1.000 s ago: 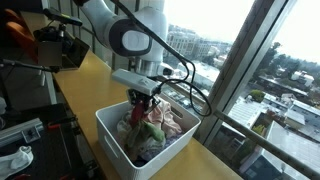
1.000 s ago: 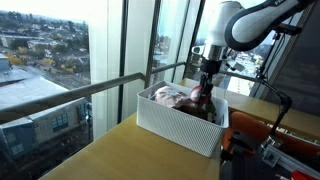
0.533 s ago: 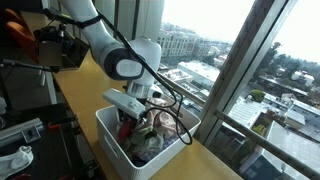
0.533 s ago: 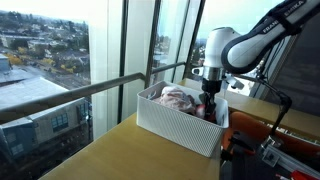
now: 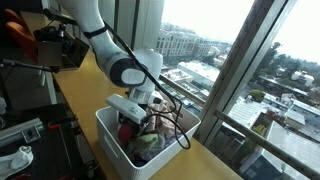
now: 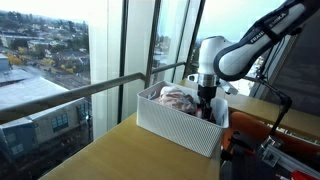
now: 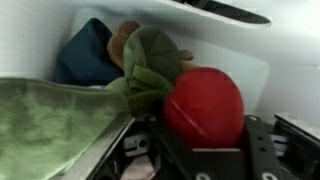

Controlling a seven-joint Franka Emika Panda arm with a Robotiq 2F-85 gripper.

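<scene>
My gripper [image 7: 206, 128] is lowered into a white plastic bin [image 5: 112, 145], seen in both exterior views [image 6: 175, 128]. A red soft ball [image 7: 205, 105] sits between its fingers, filling the gap; the jaws are parted around it rather than squeezing it. Against the ball lie a green plush toy [image 7: 150, 62] and a green cloth [image 7: 50, 115], with a dark blue item [image 7: 85, 55] behind, by the bin wall. In an exterior view the gripper [image 6: 205, 106] sits low at the bin's far end beside a pink soft item [image 6: 177, 97].
The bin stands on a wooden counter [image 5: 85, 75] along tall windows with metal frames [image 5: 235, 70]. Dark equipment and cables [image 5: 50, 45] sit behind the arm. A red-edged unit [image 6: 270, 145] lies near the bin.
The arm has come down into the bin with the red ball. The jaws have widened around the ball in the last half second.
</scene>
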